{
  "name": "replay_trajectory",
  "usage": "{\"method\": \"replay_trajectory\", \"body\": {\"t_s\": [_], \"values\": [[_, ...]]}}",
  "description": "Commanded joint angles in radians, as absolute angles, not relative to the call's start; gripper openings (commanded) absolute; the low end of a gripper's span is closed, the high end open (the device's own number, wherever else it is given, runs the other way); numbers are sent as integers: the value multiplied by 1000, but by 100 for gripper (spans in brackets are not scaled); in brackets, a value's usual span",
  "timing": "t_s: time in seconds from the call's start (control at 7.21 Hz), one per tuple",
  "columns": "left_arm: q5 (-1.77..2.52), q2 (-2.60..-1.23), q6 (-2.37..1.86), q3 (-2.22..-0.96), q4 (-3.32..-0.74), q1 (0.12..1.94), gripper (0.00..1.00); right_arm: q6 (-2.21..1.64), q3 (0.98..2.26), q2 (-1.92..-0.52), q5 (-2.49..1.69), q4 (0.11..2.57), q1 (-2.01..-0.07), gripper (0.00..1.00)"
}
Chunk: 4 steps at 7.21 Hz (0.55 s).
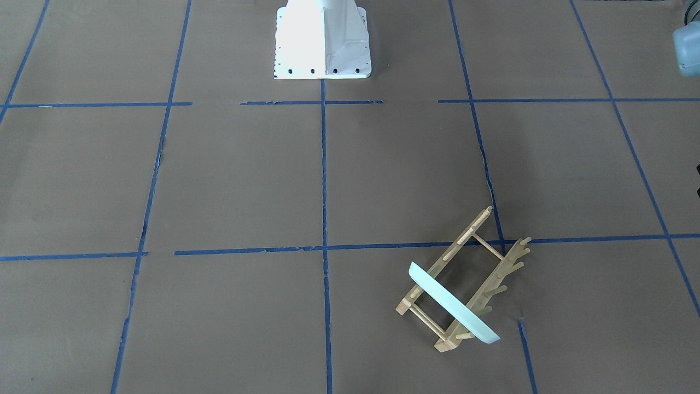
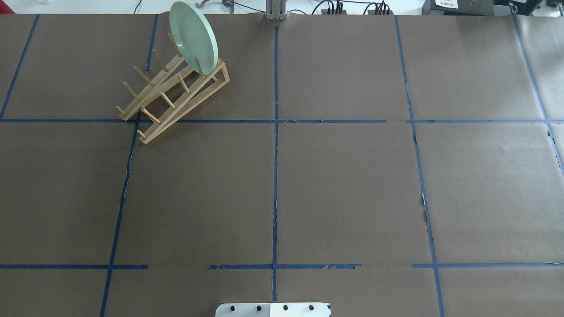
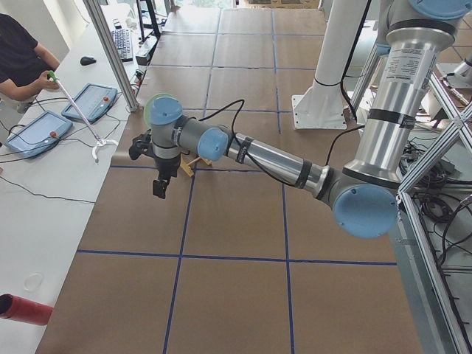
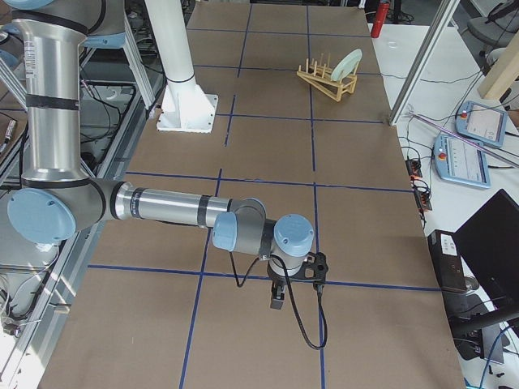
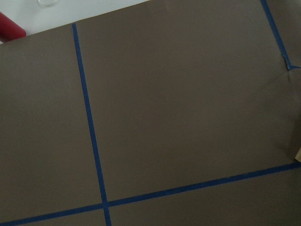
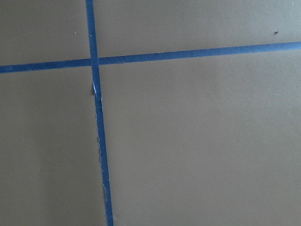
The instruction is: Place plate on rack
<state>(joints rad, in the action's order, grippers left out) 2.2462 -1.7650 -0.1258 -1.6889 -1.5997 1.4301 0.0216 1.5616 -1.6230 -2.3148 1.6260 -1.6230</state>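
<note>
A: Plate status?
B: The plate [image 2: 194, 42] is standing on edge in the rack [image 2: 176, 94]. It's in the end slot on the side away from the robot, tilted and leaning against the pegs.
A: Rack location?
B: Far left part of the table [image 2: 343, 185], set diagonally, near end over a blue tape line [image 2: 229, 121].
A: Grippers?
B: The left gripper [image 3: 160, 184] hangs pointing down above the table, near the rack and apart from it. The right gripper [image 4: 277, 298] is over the table's other end, well apart from plate and rack.
A: Fingers spread or pressed together?
B: Spread on both. Only the side views show them, and the wrist views give mostly brown paper and tape.
</note>
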Motion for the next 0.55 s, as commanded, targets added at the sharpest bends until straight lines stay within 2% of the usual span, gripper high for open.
{"method": "replay_trajectory", "body": {"t_s": [0.0, 0.28, 0.42], "values": [[2267, -1689, 27, -1665, -1591, 1491, 100, 21, 1562, -1623, -2315, 1626, -1623, 100], [2266, -1683, 37, -1649, -1589, 1511, 100, 21, 1562, -1623, -2315, 1626, -1623, 100], [2267, -1634, 50, -1651, -1600, 1512, 100, 21, 1562, -1623, -2315, 1626, -1623, 100]]}}
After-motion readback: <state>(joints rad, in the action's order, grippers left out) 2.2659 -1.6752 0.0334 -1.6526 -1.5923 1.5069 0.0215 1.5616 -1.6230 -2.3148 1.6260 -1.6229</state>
